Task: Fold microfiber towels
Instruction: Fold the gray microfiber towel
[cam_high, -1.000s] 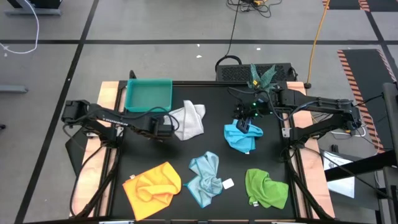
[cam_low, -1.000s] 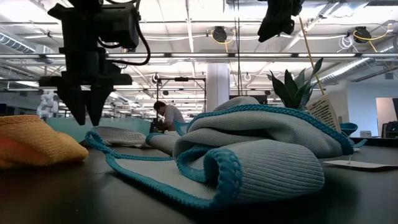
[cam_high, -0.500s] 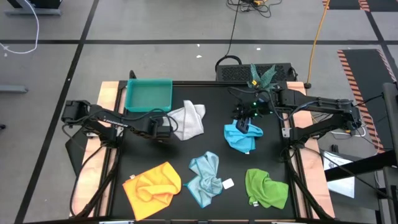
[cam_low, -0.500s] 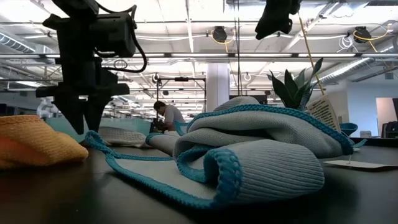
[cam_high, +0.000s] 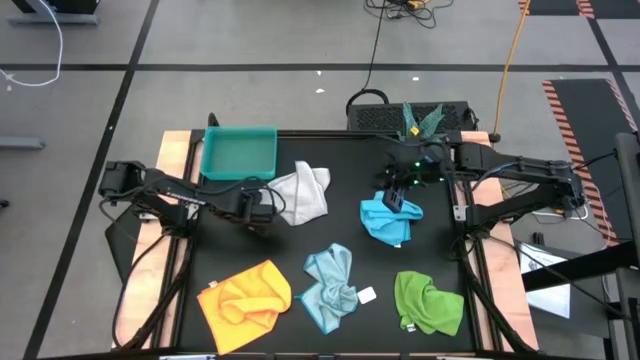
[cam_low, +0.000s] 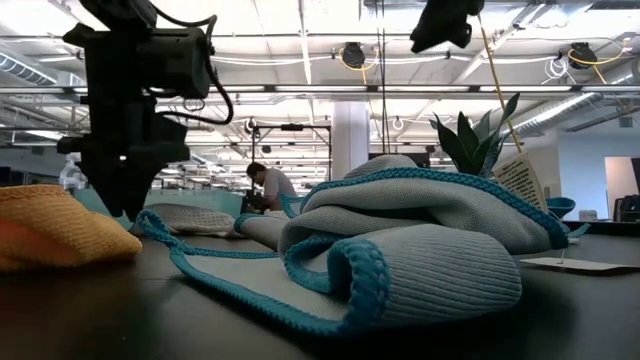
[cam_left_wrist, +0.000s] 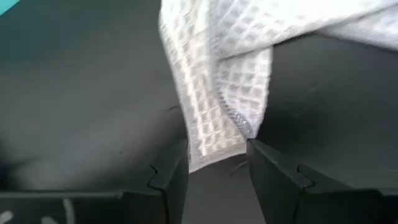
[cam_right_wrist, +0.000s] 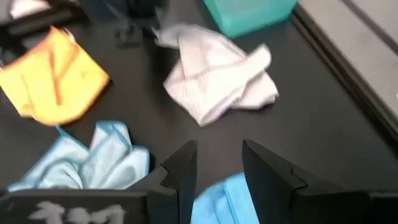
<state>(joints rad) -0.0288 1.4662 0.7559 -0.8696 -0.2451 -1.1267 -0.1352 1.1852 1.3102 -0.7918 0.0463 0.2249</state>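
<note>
On the black tabletop (cam_high: 230, 250), the left claw (cam_high: 266, 207) sits low at centre-left of the high view, its fingers parted around a corner of the white-grey towel (cam_high: 303, 193), which lies crumpled just right of the teal tray (cam_high: 239, 152); the wrist view shows that corner between the fingers (cam_left_wrist: 173, 180), not pinched. The right claw (cam_high: 397, 195) hangs over the upper edge of the bright blue towel (cam_high: 388, 221) at centre-right, fingers partly open and holding nothing. The pale blue towel (cam_high: 331, 287) lies bunched at lower centre, the yellow-orange towel (cam_high: 246, 297) at lower left, the green towel (cam_high: 428, 303) at lower right.
</note>
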